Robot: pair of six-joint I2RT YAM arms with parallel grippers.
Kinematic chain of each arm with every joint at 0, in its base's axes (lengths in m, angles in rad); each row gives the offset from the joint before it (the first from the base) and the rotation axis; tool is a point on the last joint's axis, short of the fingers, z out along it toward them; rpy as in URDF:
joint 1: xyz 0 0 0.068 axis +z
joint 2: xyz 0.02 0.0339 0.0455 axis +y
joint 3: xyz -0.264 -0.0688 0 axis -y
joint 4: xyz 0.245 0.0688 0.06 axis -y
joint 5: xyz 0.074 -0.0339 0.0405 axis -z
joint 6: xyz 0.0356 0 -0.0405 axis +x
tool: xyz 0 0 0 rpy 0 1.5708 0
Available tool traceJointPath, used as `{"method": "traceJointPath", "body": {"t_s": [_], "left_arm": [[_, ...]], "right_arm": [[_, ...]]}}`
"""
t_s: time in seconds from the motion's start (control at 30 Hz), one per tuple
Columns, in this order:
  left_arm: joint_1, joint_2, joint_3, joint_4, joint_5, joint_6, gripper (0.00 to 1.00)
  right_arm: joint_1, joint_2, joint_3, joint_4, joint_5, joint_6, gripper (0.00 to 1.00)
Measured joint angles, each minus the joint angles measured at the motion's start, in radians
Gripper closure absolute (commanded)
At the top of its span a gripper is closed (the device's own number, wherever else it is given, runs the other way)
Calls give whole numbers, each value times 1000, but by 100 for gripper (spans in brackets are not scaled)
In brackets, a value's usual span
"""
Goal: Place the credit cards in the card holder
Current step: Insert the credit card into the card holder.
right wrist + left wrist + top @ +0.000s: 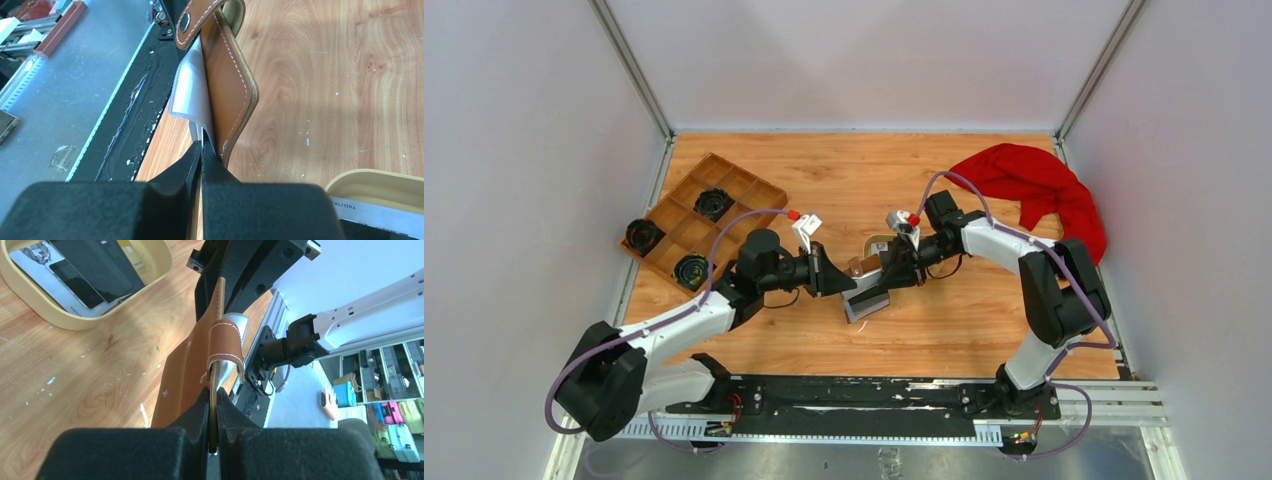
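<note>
Between your two claws, the card holder (867,287) is held up on edge. Your left claw (213,405) is clamped on its brown leather flap. Your right claw (201,150) is pinched together on what looks like its pale inner pocket, though the view is tight. I judge this spreads it for loading. Just beyond the holder, the credit cards (100,270) lie in the tan dish (75,322). On the holder's near side, open table (320,90) gives swinging room.
</note>
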Motion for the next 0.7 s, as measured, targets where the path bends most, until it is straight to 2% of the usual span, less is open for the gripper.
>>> {"method": "traceJointPath", "body": {"t_s": [0.2,0.7], "left_arm": [[3,23,0,22,10,3,100],[56,114,0,45,31,47,100]], "right_arm": [[0,0,0,-3,0,-59,98],[3,58,2,-18,-1,-343,99]]}}
